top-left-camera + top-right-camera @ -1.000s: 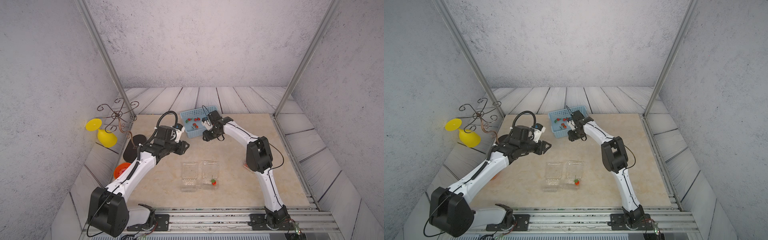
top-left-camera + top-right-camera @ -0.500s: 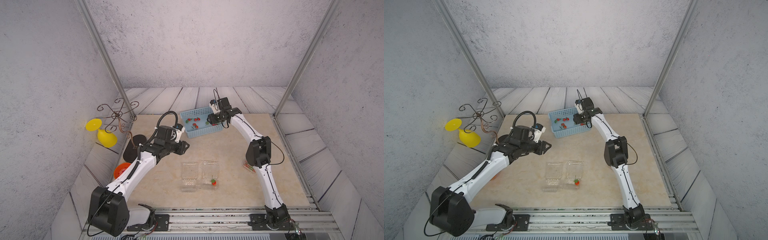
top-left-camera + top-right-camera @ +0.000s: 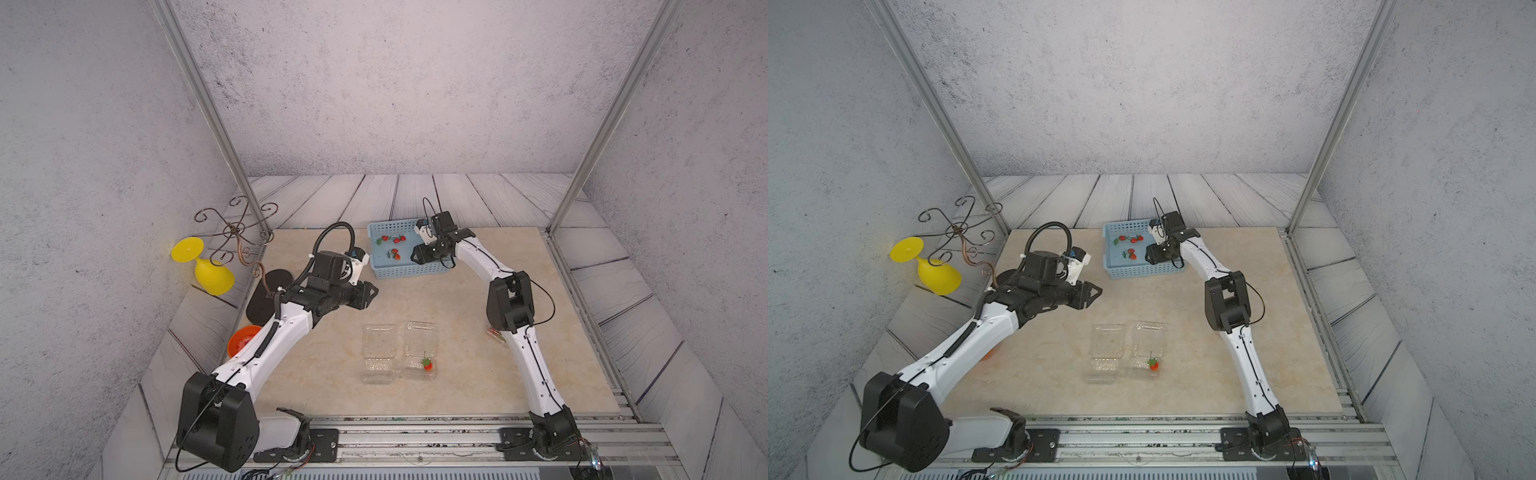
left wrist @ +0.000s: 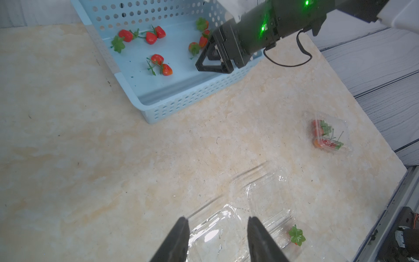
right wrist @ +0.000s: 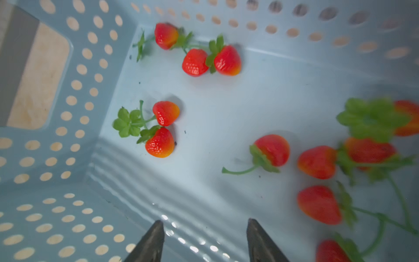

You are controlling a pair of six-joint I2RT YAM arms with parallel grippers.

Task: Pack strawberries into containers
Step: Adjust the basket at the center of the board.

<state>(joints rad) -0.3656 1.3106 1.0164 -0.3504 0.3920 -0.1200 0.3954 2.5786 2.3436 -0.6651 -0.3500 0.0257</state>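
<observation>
**Strawberries**: loose on the floor of the light blue perforated basket, at the far edge of the beige board. Both top views show only five of them. The right wrist view shows about eleven, with those at its margin blurred and one cut off by the frame.

**Right gripper**: inside the basket, low over its floor, with the jaws parted and nothing between them. In a top view the right gripper reads as one dark block that covers the berries beneath it, and its fingers cannot be told apart.

**Left gripper**: jaws apart and empty, hanging over the board between the basket and the open containers. The top views do not show the gap between the jaws.

**Open containers**: two clear clamshells lying side by side near the front of the board, with lids folded back. The one nearer the right arm holds a single strawberry.

**Closed container**: a third clamshell with its lid down and several berries inside, clear in the left wrist view. In a top view only a red-green sliver shows beside the right arm's elbow.

**Orange bowl**: partly hidden by the left arm. Its contents cannot be made out.

**Yellow goblet**: hanging upside down from a metal rack.
</observation>
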